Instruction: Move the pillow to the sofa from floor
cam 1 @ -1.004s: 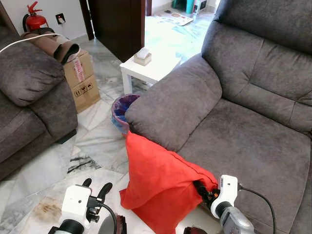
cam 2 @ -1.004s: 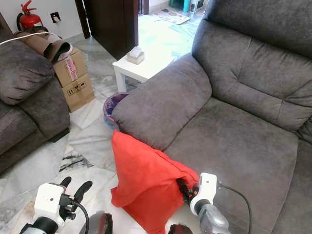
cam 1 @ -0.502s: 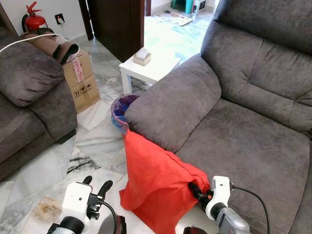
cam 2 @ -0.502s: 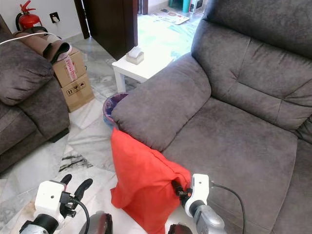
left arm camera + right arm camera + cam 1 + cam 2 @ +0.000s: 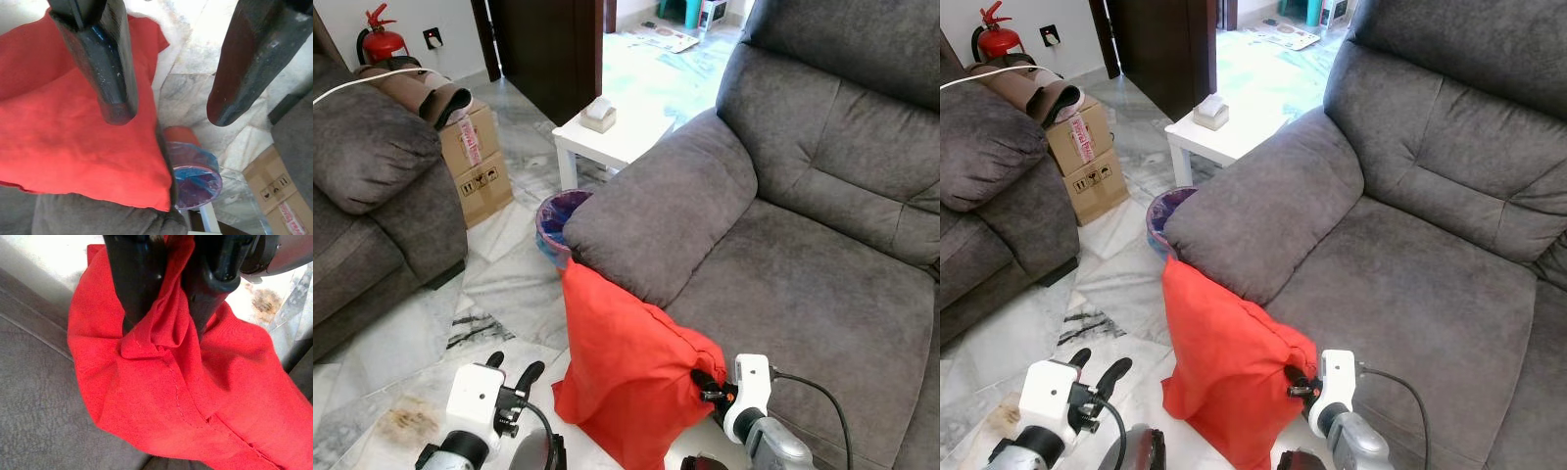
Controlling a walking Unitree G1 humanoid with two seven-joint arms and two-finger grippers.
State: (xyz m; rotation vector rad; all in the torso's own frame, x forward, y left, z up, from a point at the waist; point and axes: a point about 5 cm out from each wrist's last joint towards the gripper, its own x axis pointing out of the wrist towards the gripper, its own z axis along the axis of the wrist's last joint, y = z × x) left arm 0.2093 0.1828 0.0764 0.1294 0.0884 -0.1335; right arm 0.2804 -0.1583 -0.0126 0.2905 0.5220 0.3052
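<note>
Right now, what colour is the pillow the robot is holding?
Bright red; the pillow shows best in the right wrist view.

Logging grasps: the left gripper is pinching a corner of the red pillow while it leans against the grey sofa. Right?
Not quite: the right gripper pinches the red pillow, as the right wrist view shows. The left gripper is open beside it. The pillow does lean against the grey sofa.

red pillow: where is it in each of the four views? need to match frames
Left eye: red pillow lower centre, leaning on the sofa front, right claw pinching its corner.
Right eye: lower centre-left.
Left wrist: behind the open left claw, upper left.
Right wrist: centre, bunched between the fingers.
Shared landmark: purple-lined bin, also.
</note>
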